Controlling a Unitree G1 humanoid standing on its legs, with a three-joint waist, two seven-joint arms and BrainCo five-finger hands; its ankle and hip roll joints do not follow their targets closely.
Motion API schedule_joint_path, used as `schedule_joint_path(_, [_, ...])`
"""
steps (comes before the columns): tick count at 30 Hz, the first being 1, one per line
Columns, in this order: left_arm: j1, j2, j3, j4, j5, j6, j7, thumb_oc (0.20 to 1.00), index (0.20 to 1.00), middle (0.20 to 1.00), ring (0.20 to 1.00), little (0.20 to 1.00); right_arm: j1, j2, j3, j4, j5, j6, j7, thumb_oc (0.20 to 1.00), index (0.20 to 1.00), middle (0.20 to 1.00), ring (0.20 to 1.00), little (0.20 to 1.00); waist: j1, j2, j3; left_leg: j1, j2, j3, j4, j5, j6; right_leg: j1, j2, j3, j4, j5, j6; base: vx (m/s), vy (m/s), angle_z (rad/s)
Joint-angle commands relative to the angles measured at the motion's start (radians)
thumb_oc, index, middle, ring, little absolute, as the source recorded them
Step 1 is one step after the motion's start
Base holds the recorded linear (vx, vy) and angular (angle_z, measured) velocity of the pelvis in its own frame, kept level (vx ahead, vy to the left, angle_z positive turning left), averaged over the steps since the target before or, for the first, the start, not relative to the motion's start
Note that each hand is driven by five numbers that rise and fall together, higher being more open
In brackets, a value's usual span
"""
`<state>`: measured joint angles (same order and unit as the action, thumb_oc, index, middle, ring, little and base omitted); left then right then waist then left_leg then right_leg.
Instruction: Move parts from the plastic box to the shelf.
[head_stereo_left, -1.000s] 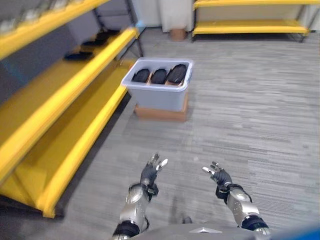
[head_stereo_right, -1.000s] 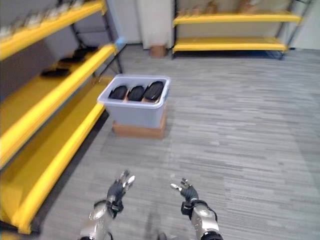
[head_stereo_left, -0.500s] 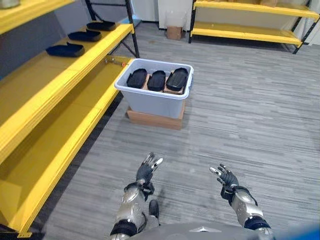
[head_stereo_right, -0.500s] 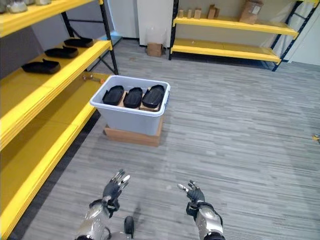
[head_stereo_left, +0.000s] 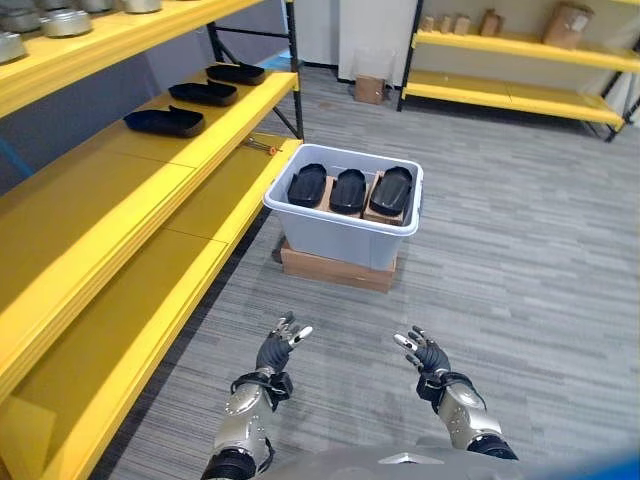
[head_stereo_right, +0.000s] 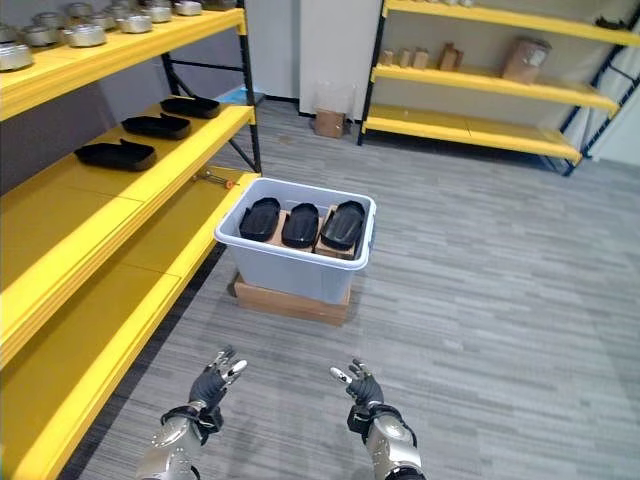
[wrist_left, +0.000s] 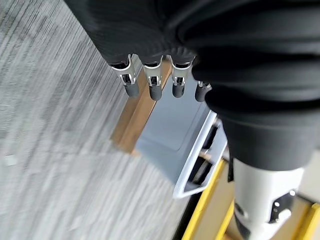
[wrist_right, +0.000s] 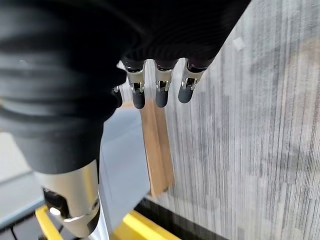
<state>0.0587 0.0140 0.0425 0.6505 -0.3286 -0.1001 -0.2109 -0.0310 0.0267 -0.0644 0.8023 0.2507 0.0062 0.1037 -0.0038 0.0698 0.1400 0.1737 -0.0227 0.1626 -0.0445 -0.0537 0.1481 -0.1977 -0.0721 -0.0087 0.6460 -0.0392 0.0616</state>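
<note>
A light grey plastic box (head_stereo_left: 340, 235) stands on a low wooden base (head_stereo_left: 335, 269) on the floor ahead. Three black parts (head_stereo_left: 348, 189) lie side by side in it. Three more black parts (head_stereo_left: 164, 121) rest on the middle board of the yellow shelf (head_stereo_left: 120, 190) along my left. My left hand (head_stereo_left: 273, 350) and right hand (head_stereo_left: 424, 355) hover low in front of me, both open and empty, well short of the box. The box wall (wrist_left: 170, 135) appears past the left hand's fingers (wrist_left: 153, 91), and the wooden base (wrist_right: 157, 145) past the right hand's fingers (wrist_right: 161, 96).
The yellow shelf's upper board carries several metal cans (head_stereo_right: 85, 33). A second yellow shelf (head_stereo_left: 520, 95) with small boxes stands at the far wall. A cardboard box (head_stereo_left: 370, 89) sits on the floor beyond the plastic box. Grey plank floor (head_stereo_left: 520, 250) lies open to the right.
The whole view has shifted up and to the left, so the box now sits further right and more of both shelves shows. Both hands stay open and low.
</note>
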Motion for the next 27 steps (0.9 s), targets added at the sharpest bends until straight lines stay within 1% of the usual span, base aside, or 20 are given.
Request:
schedule_joint_path(1, [-0.060, -0.001, -0.006, -0.038, 0.003, -0.045, 0.001, 1.000, 1.000, 1.000, 1.000, 1.000, -0.031, 0.000, -0.016, -0.047, 0.005, -0.035, 0.015, 1.000, 1.000, 1.000, 1.000, 1.000, -0.039, 0.013, 0.066, 0.044, 0.033, -0.040, -0.043, 0.082, -0.171, 0.070, 0.113, -0.079, -0.174, 0.077, -0.055, 0.11, 0.058, 0.04])
schedule_joint_path(2, [-0.062, 0.003, -0.011, -0.039, -0.002, -0.045, 0.002, 1.000, 1.000, 1.000, 1.000, 1.000, -0.035, 0.002, -0.011, -0.047, 0.010, -0.031, 0.017, 1.000, 1.000, 1.000, 1.000, 1.000, -0.050, 0.007, 0.086, 0.056, 0.020, -0.032, -0.043, 0.079, -0.173, 0.050, 0.115, -0.114, -0.251, 0.082, -0.053, 0.09, 0.031, 0.43])
schedule_joint_path(3, [-0.060, 0.002, -0.011, -0.042, 0.001, -0.044, 0.001, 1.000, 1.000, 1.000, 1.000, 1.000, -0.036, 0.003, -0.011, -0.041, 0.011, -0.032, 0.016, 1.000, 1.000, 1.000, 1.000, 1.000, -0.055, 0.005, 0.091, 0.063, 0.014, -0.032, -0.043, 0.075, -0.174, 0.046, 0.120, -0.138, -0.325, 0.089, -0.051, 0.16, 0.034, 0.42])
schedule_joint_path(4, [-0.058, 0.002, -0.009, -0.045, 0.003, -0.044, 0.001, 1.000, 1.000, 1.000, 1.000, 1.000, -0.037, 0.006, -0.008, -0.038, 0.011, -0.031, 0.016, 1.000, 1.000, 1.000, 1.000, 1.000, -0.057, 0.002, 0.093, 0.069, 0.008, -0.028, -0.043, 0.072, -0.175, 0.039, 0.116, -0.154, -0.394, 0.095, -0.053, 0.15, 0.013, 0.13])
schedule_joint_path(5, [-0.055, 0.002, -0.004, -0.043, 0.003, -0.045, 0.001, 1.000, 1.000, 1.000, 1.000, 1.000, -0.039, 0.009, -0.004, -0.038, 0.011, -0.030, 0.016, 1.000, 1.000, 1.000, 1.000, 1.000, -0.058, 0.005, 0.095, 0.080, 0.011, -0.025, -0.043, 0.066, -0.177, 0.030, 0.112, -0.159, -0.428, 0.084, -0.052, 0.22, -0.037, -0.15])
schedule_joint_path(6, [-0.055, 0.005, 0.006, -0.034, 0.001, -0.047, 0.000, 1.000, 1.000, 1.000, 1.000, 1.000, -0.045, 0.012, 0.005, -0.043, 0.007, -0.032, 0.016, 1.000, 1.000, 1.000, 1.000, 1.000, -0.057, 0.008, 0.088, 0.089, 0.013, -0.024, -0.043, 0.065, -0.181, 0.023, 0.107, -0.182, -0.534, 0.091, -0.050, 0.22, -0.067, -0.08])
schedule_joint_path(7, [-0.055, 0.003, 0.012, -0.023, 0.000, -0.049, -0.001, 1.000, 1.000, 1.000, 1.000, 1.000, -0.049, 0.016, 0.006, -0.043, 0.006, -0.033, 0.012, 1.000, 1.000, 1.000, 1.000, 1.000, -0.059, 0.009, 0.080, 0.091, 0.014, -0.025, -0.043, 0.063, -0.183, 0.031, 0.103, -0.186, -0.585, 0.097, -0.052, 0.25, -0.132, 0.05])
schedule_joint_path(8, [-0.055, 0.001, 0.014, -0.012, -0.001, -0.053, -0.003, 1.000, 1.000, 1.000, 1.000, 1.000, -0.044, 0.022, 0.002, -0.047, -0.001, -0.035, 0.008, 1.000, 1.000, 1.000, 1.000, 1.000, -0.057, 0.000, 0.055, 0.090, 0.001, -0.031, -0.043, 0.069, -0.178, 0.071, 0.096, -0.178, -0.624, 0.110, -0.062, 0.29, -0.135, 0.24])
schedule_joint_path(9, [-0.054, -0.007, 0.014, -0.005, 0.005, -0.055, -0.005, 1.000, 1.000, 1.000, 1.000, 1.000, -0.042, 0.016, -0.011, -0.043, -0.003, -0.041, 0.001, 1.000, 1.000, 1.000, 1.000, 1.000, -0.059, 0.004, 0.021, 0.095, 0.002, -0.036, -0.043, 0.076, -0.168, 0.097, 0.098, -0.157, -0.636, 0.125, -0.060, 0.36, -0.159, 0.62])
schedule_joint_path(10, [-0.051, -0.016, 0.011, -0.008, -0.001, -0.054, -0.006, 1.000, 1.000, 1.000, 1.000, 1.000, -0.047, 0.009, -0.014, -0.054, 0.000, -0.041, -0.003, 1.000, 1.000, 1.000, 1.000, 1.000, -0.063, 0.015, 0.007, 0.094, 0.011, -0.040, -0.043, 0.081, -0.166, 0.112, 0.094, -0.173, -0.654, 0.122, -0.064, 0.34, -0.127, 0.54])
schedule_joint_path(13, [-0.054, -0.029, -0.004, -0.008, 0.000, -0.055, -0.010, 1.000, 1.000, 1.000, 1.000, 1.000, -0.053, -0.001, -0.018, -0.057, 0.002, -0.042, -0.009, 1.000, 1.000, 1.000, 1.000, 1.000, -0.064, 0.025, -0.009, 0.104, 0.021, -0.044, -0.043, 0.093, -0.167, 0.143, 0.100, -0.168, -0.674, 0.120, -0.067, 0.20, -0.076, 0.32])
schedule_joint_path(17, [-0.061, -0.042, -0.014, -0.007, 0.003, -0.054, -0.011, 1.000, 1.000, 1.000, 1.000, 1.000, -0.051, -0.007, -0.025, -0.059, 0.003, -0.044, -0.012, 1.000, 1.000, 1.000, 1.000, 1.000, -0.074, 0.026, -0.017, 0.115, 0.033, -0.048, -0.033, 0.100, -0.165, 0.159, 0.107, -0.152, -0.662, 0.118, -0.067, 0.20, -0.073, 0.01])
schedule_joint_path(20, [-0.062, -0.058, -0.015, -0.011, 0.007, -0.052, -0.006, 1.000, 1.000, 1.000, 1.000, 1.000, -0.041, -0.028, -0.033, -0.059, -0.001, -0.046, -0.017, 1.000, 1.000, 1.000, 1.000, 1.000, -0.077, -0.006, -0.019, 0.080, 0.037, -0.046, 0.128, 0.111, -0.184, 0.199, 0.095, -0.142, -0.653, 0.116, -0.071, 0.20, -0.135, 0.03])
schedule_joint_path(21, [-0.057, -0.060, -0.017, -0.014, 0.008, -0.051, -0.006, 1.000, 1.000, 1.000, 1.000, 1.000, -0.038, -0.033, -0.031, -0.064, -0.002, -0.044, -0.018, 1.000, 1.000, 1.000, 1.000, 1.000, -0.068, -0.034, -0.011, 0.038, 0.028, -0.045, 0.253, 0.113, -0.193, 0.225, 0.080, -0.137, -0.653, 0.115, -0.073, 0.14, -0.208, 0.09])
schedule_joint_path(22, [-0.051, -0.060, -0.018, -0.021, 0.008, -0.048, -0.005, 1.000, 1.000, 1.000, 1.000, 1.000, -0.032, -0.036, -0.030, -0.067, -0.004, -0.042, -0.018, 1.000, 1.000, 1.000, 1.000, 1.000, -0.050, -0.074, 0.004, -0.024, 0.008, -0.041, 0.410, 0.103, -0.213, 0.253, 0.054, -0.127, -0.652, 0.115, -0.074, 0.09, -0.162, 0.02])
schedule_joint_path(23, [-0.051, -0.059, -0.018, -0.021, 0.007, -0.048, -0.005, 1.000, 1.000, 1.000, 1.000, 1.000, -0.032, -0.035, -0.030, -0.067, -0.005, -0.042, -0.018, 1.000, 1.000, 1.000, 1.000, 1.000, -0.052, -0.068, 0.004, -0.034, 0.017, -0.044, 0.433, 0.087, -0.214, 0.253, 0.061, -0.131, -0.652, 0.112, -0.074, 0.05, -0.199, 0.00])
schedule_joint_path(24, [-0.048, -0.056, -0.016, -0.023, 0.008, -0.047, -0.004, 1.000, 1.000, 1.000, 1.000, 1.000, -0.022, -0.039, -0.026, -0.072, -0.005, -0.043, -0.020, 1.000, 1.000, 1.000, 1.000, 1.000, -0.029, -0.123, 0.032, -0.111, 0.000, -0.041, 0.578, 0.064, -0.246, 0.285, 0.024, -0.120, -0.651, 0.116, -0.069, 0.07, -0.266, -0.06])
schedule_joint_path(25, [-0.041, -0.048, -0.017, -0.022, 0.010, -0.042, -0.002, 1.000, 1.000, 1.000, 1.000, 1.000, -0.013, -0.048, -0.015, -0.070, -0.007, -0.042, -0.022, 1.000, 1.000, 1.000, 1.000, 1.000, 0.018, -0.193, 0.090, -0.235, -0.020, -0.038, 0.782, 0.016, -0.281, 0.350, -0.028, -0.106, -0.652, 0.116, -0.061, 0.05, -0.261, 0.13])
schedule_joint_path(26, [-0.043, -0.045, -0.017, -0.022, 0.010, -0.042, -0.002, 1.000, 1.000, 1.000, 1.000, 1.000, -0.014, -0.045, -0.016, -0.070, -0.007, -0.042, -0.022, 1.000, 1.000, 1.000, 1.000, 1.000, 0.018, -0.183, 0.097, -0.242, -0.007, -0.042, 0.810, 0.001, -0.282, 0.356, -0.015, -0.108, -0.654, 0.115, -0.063, 0.12, -0.164, 0.20])
schedule_joint_path(27, [-0.037, -0.035, -0.014, -0.013, 0.008, -0.040, -0.004, 1.000, 1.000, 1.000, 1.000, 1.000, -0.013, -0.051, -0.011, -0.068, -0.014, -0.041, -0.025, 1.000, 1.000, 1.000, 1.000, 1.000, 0.023, -0.187, 0.115, -0.275, 0.116, 0.000, 0.641, 0.001, -0.245, 0.395, -0.004, -0.111, -0.691, 0.110, -0.063, 0.15, 0.039, 0.07])
